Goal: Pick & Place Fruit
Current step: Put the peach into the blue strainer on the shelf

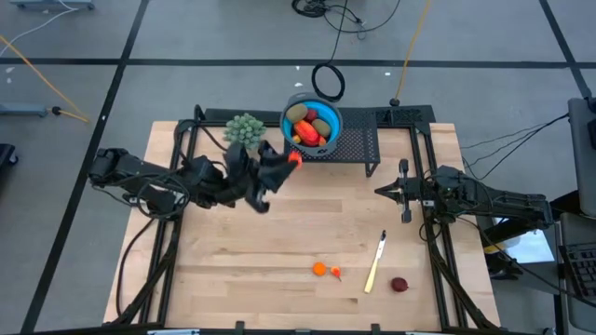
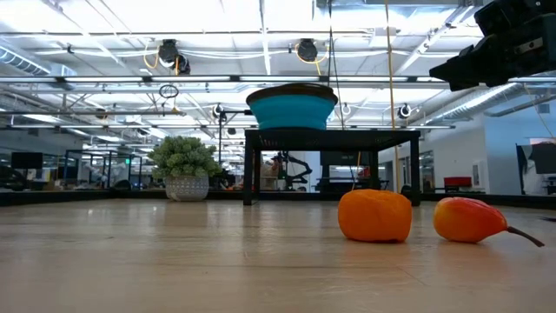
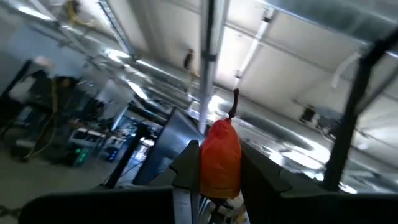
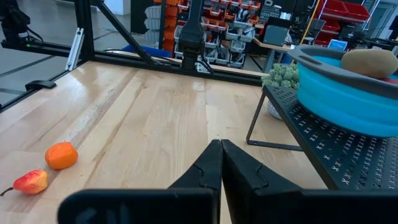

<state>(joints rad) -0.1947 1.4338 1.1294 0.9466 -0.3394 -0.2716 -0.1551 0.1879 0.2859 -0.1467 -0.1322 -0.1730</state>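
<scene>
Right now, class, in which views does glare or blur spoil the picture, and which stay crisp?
Low view: ceiling lights glare white behind the blue bowl. Left wrist view: the background smears, but the red-orange fruit in the left gripper stays sharp. High and right wrist views: evenly lit, crisp.

Bowl (image 1: pixel 312 123) on a raised rack (image 1: pixel 358 146) at the desk's (image 1: pixel 279 233) far edge, fruit pieces (image 1: pixel 310 127) inside it, plant ball (image 1: pixel 245 129) just left of the bowl, left pincer (image 1: pixel 289 160) beside the bowl's rim — holding a fruit (image 3: pixel 219 158), two small fruits (image 1: pixel 325 271) near the front edge, a stick (image 1: pixel 375 263) and a round fruit (image 1: pixel 399 285) to their right.
</scene>
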